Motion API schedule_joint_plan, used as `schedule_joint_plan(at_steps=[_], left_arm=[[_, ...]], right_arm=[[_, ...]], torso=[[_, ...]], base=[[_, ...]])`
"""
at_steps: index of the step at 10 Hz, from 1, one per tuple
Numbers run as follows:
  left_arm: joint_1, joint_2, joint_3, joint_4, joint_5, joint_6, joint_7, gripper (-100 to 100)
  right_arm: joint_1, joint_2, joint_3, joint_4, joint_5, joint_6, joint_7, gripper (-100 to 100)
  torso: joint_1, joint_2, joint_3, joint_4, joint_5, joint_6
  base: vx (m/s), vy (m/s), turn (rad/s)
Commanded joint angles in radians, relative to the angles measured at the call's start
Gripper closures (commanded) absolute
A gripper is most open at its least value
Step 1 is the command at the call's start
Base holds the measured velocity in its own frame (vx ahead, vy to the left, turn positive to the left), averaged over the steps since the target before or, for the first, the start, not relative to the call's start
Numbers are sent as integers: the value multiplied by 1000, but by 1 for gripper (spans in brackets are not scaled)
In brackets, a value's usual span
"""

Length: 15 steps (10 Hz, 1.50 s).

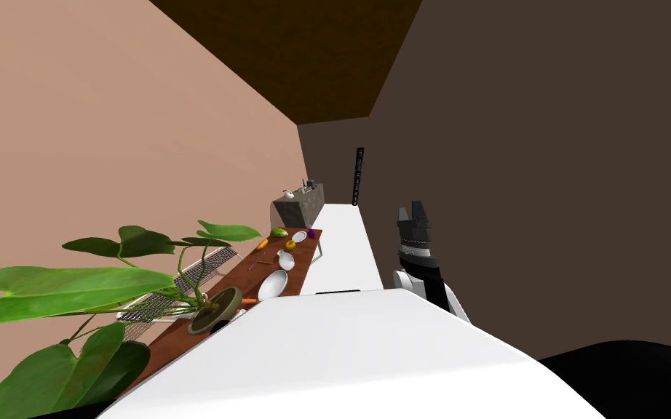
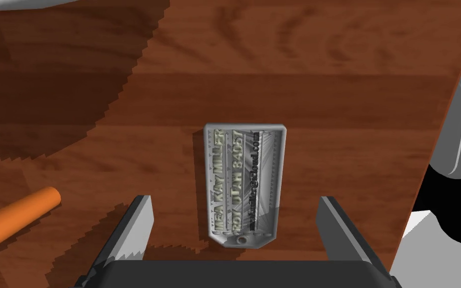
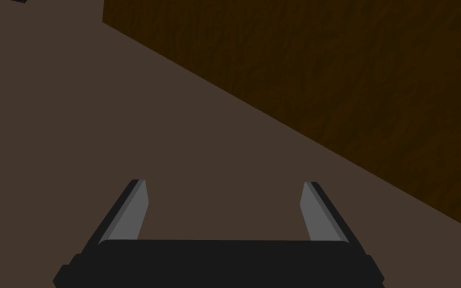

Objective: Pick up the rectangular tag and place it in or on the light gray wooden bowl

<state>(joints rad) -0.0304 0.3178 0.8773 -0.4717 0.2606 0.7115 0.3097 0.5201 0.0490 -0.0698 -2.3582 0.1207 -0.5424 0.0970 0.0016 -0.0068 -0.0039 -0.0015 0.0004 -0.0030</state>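
Observation:
A grey rectangular tag (image 2: 244,185) with raised lettering lies flat on the brown wooden table (image 2: 299,75). My left gripper (image 2: 234,200) hovers just over it, open, one finger on each long side and neither touching it. The tag's holed end points toward the gripper's body. A large pale bowl (image 1: 272,285) sits on the long table (image 1: 236,276) in the head view. My right gripper (image 1: 415,211) is raised to the right of my chest, and its fingers (image 3: 134,210) stand open with nothing between them.
An orange rod-like thing (image 2: 14,215) lies on the table beside the left finger. The table's edge (image 2: 444,150) runs close past the other finger. A big leafy plant in a round pot (image 1: 214,309), two smaller white dishes (image 1: 286,260) and fruit (image 1: 290,245) share the table.

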Motion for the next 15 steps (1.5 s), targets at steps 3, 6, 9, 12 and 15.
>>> schedule_joint_plan(at_steps=[3, 6, 9, 12, 15], left_arm=[[6, -8, 6, -10, 0, 25, 8, 0], [8, -35, -14, 10, 4, -25, 8, -100], [9, -55, -30, 25, 7, -61, 9, -100], [11, -76, -46, 40, 9, -98, 9, -100], [9, -72, -44, 48, 12, -103, 5, 100]], right_arm=[[0, 0, 0, 0, 0, 0, 0, 0], [0, 0, 0, 0, 0, 0, 0, 0], [0, 0, 0, 0, 0, 0, 0, 0], [0, 0, 0, 0, 0, 0, 0, 0], [0, 0, 0, 0, 0, 0, 0, 0]], torso=[[0, 0, 0, 0, 0, 0], [3, -1, -1, 0, 1, 0], [1, -1, -1, 0, 0, 0], [2, -1, 0, 0, 0, 0], [-1, 0, 0, 0, 0, 0]], base=[[2, 16, -37], [18, 56, 40], [18, 37, 31], [12, 43, 27], [2, 5, 0]])
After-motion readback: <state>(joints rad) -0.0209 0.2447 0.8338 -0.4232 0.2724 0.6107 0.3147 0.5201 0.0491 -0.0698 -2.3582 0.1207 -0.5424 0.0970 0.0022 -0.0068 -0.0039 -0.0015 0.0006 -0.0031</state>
